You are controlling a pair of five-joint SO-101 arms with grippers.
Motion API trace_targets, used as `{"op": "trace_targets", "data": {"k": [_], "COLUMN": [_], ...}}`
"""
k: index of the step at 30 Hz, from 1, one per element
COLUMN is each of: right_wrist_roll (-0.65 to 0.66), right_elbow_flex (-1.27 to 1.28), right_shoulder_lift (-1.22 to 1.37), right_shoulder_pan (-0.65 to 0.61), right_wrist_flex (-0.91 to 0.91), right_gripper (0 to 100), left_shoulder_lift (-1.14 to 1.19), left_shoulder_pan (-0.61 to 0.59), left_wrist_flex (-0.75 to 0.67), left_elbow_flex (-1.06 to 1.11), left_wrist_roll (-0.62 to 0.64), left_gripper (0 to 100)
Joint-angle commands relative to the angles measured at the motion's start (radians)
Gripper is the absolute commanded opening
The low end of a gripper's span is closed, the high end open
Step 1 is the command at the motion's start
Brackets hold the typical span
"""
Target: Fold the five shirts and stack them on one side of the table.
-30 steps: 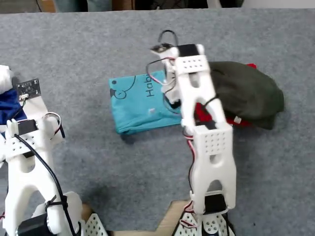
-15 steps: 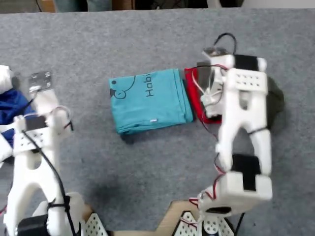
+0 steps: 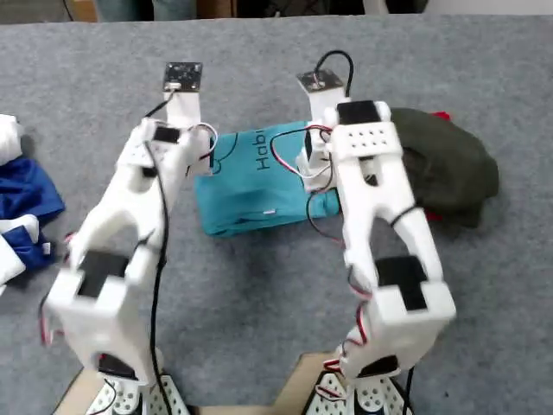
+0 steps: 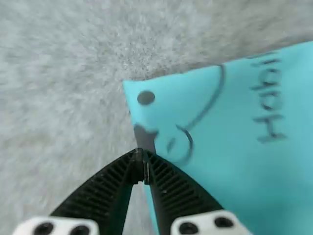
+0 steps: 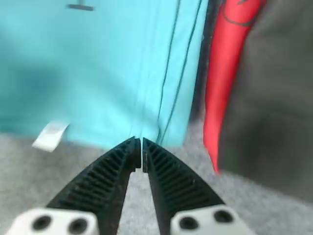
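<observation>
both arms have been swung in to the folded teal shirt (image 3: 251,186) within the last second: the left gripper (image 4: 142,159), brought over from the blue shirt (image 3: 26,194), is clamped shut with its tips at the shirt's printed corner, grey table (image 4: 63,73) just beside them; the right gripper (image 5: 138,147), drawn back off the dark shirt (image 3: 449,169), is closed on nothing over the opposite edge, the red shirt (image 5: 227,73) just beyond; the teal shirt still lies on the table
</observation>
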Motion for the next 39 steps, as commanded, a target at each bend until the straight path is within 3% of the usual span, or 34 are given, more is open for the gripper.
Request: {"op": "trace_targets", "data": {"k": [1,7,16,21,23,27,30,34,39], "right_wrist_roll": [-0.012,-0.005,-0.006,-0.023,-0.098,-0.351,-0.434,-0.514,-0.549], "right_elbow_flex": [-0.005,-0.102,-0.412,-0.331,-0.255,-0.116,-0.048,-0.053,-0.071], "right_shoulder_lift": [0.114,0.171,-0.024,-0.133,-0.160,-0.137,-0.073,0.073,0.297], "right_shoulder_pan": [0.060,0.071,0.080,0.075,0.048,-0.029,-0.091,-0.117,-0.115], "right_wrist_flex": [-0.017,0.094,0.307,0.328,0.321,0.212,0.103,-0.034,-0.221], "right_gripper": [1.5,1.5,1.7,2.8,7.4,23.5,33.8,35.0,35.0], "left_shoulder_lift": [0.146,0.180,-0.080,-0.244,-0.307,-0.459,-0.598,-0.783,-0.994], "left_shoulder_pan": [-0.035,-0.061,0.015,-0.002,-0.004,-0.021,-0.039,-0.091,-0.130], "left_wrist_flex": [0.006,0.089,0.224,0.348,0.397,0.384,0.298,0.183,0.164], "left_elbow_flex": [-0.173,-0.262,-0.260,-0.257,-0.229,-0.036,0.186,0.481,0.737], "left_wrist_roll": [0.009,0.005,-0.107,-0.193,-0.229,-0.279,-0.308,-0.299,-0.298], "left_gripper": [3,3,3,3,3,3,3,3,3]}}
